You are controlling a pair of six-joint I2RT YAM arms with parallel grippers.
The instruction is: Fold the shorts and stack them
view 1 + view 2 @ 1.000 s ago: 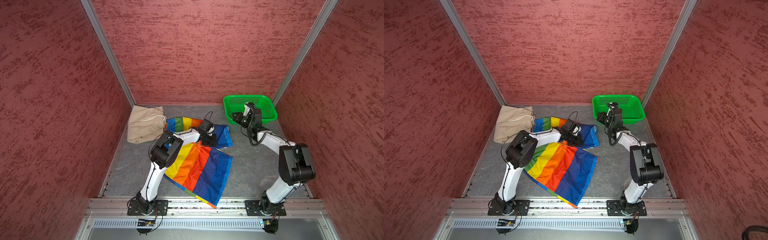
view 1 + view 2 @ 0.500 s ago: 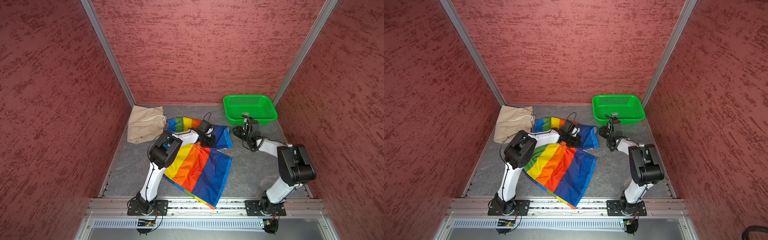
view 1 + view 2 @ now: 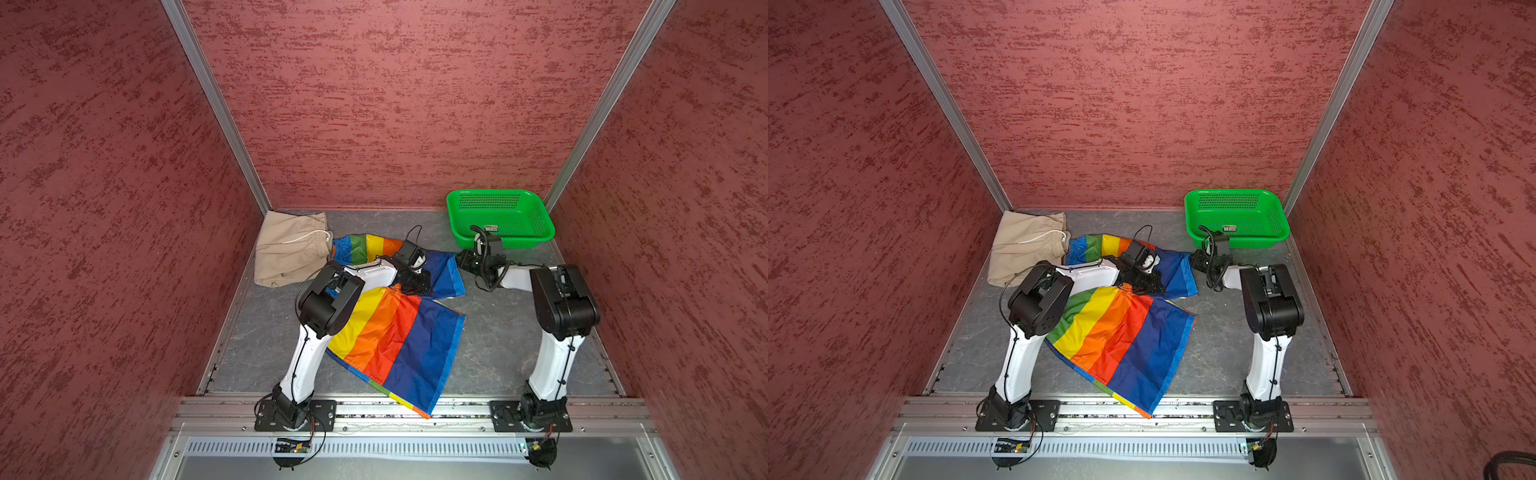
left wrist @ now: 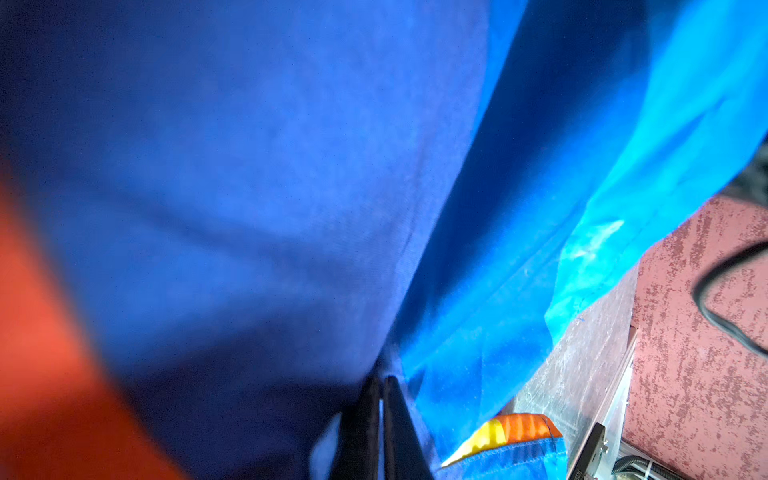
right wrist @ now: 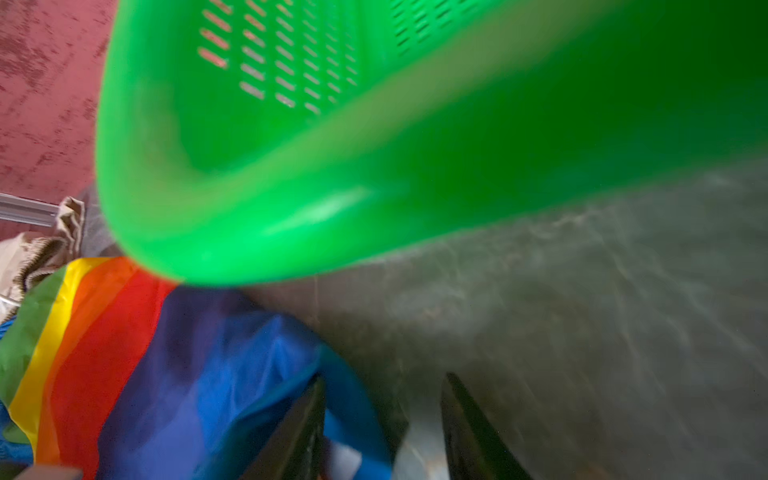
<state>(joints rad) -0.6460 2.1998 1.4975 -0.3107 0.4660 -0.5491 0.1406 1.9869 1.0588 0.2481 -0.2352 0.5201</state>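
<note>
Firstly, at the rear left corner of the table [image 3: 494, 336] you have the beige shorts [image 3: 286, 253] lying folded flat, with the white drawstring [image 3: 309, 237] looped over the waistband and both grippers well apart from them. Just beside them, to the right, the rainbow shorts [image 3: 399, 336] occupy the middle of the table. One leg runs along the back and nearly touches the beige waistband. The other fans out flat toward you, and its lowest corner lies over the front rail [image 3: 498, 405]. Your left gripper [image 3: 417, 284] sits low on the blue stripe where the two legs meet. In the left wrist view it [image 4: 380, 419] has its dark fingers [image 4: 359, 436] pressed together, with blue cloth drawn into a crease at their tips, so record it as clamped on the rainbow shorts. Further right, your right gripper [image 3: 462, 261] is down at the outer blue edge of the rear leg. In the right wrist view it [image 5: 382, 424] has its fingers [image 5: 469, 428] standing apart, with the light blue hem lying against one of them and grey table showing in the gap, so it grips nothing. Lastly, the green basket [image 3: 523, 242] stands on the table at the rear right, just behind that gripper.
</note>
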